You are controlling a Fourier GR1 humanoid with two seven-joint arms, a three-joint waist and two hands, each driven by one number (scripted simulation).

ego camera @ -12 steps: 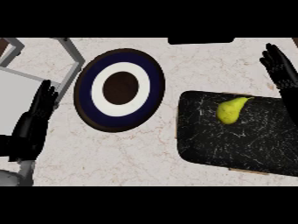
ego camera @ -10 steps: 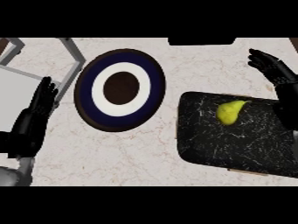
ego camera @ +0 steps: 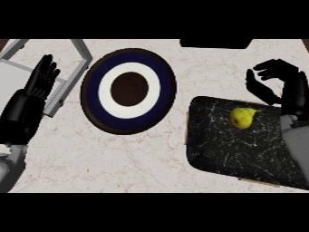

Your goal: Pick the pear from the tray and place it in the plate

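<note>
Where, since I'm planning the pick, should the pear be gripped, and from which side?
Probably grip the pear round its wide lower-left body, not the narrow end. Come down from above with the nearby right hand; the pear lies flat on the tray.

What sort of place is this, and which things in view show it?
Probably a kitchen counter: a pale marbled countertop, a round plate with blue and white rings, and a dark tray holding a pear.
</note>
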